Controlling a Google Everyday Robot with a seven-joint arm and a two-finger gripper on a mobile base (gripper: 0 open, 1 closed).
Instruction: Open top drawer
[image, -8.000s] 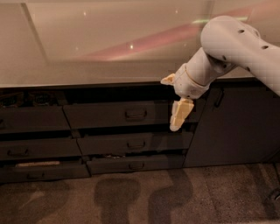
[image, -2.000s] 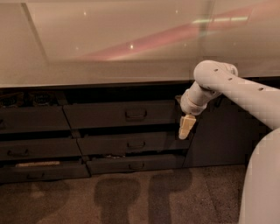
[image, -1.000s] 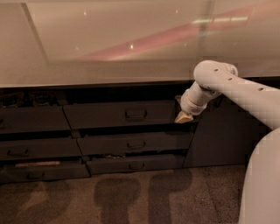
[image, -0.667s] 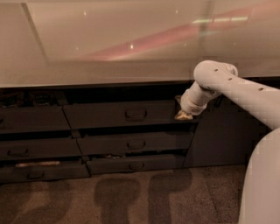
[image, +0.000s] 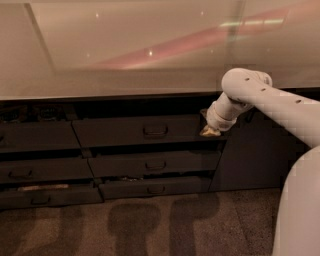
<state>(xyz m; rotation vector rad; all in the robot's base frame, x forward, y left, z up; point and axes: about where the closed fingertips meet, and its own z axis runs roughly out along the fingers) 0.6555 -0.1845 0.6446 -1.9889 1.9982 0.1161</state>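
Claw (image: 210, 132) at right end of top drawer (image: 115, 134)

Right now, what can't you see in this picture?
- Camera view: most of the gripper, at the top drawer's right end, hidden by its own wrist.
- Camera view: the top drawer's inside, dark under the countertop.
- Camera view: the arm, cut off by the right edge.

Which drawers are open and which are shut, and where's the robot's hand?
top drawer: barely out, if at all
gripper: at the top drawer's right end
bottom left drawer: slightly open, something pale showing
cabinet door: shut
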